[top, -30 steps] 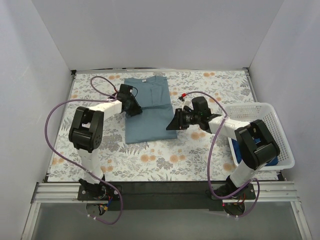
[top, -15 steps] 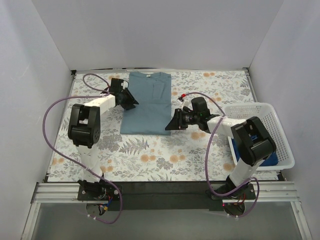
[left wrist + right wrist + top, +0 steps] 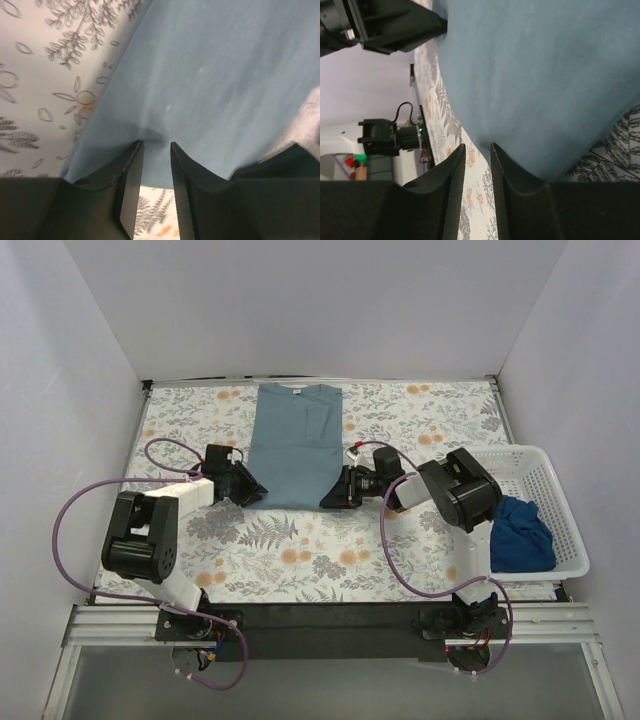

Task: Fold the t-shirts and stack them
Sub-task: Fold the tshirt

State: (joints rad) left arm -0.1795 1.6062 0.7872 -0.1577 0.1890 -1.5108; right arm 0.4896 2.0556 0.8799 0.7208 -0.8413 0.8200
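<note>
Slate-blue t-shirt [image 3: 295, 445] lies folded lengthwise on the floral tablecloth [image 3: 300, 550] in the top view, with the left gripper [image 3: 257, 494] and right gripper [image 3: 327, 501] at its two near corners; the royal-blue t-shirt [image 3: 520, 530] sits bunched in the white basket [image 3: 500, 452]. The left wrist view shows the fingers [image 3: 131, 185] parted near the puckered hem. The right wrist view shows that arm's fingers [image 3: 451, 190] likewise parted at the shirt's edge.

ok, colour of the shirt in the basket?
Royal blue t-shirt; top external view shows it best.
</note>
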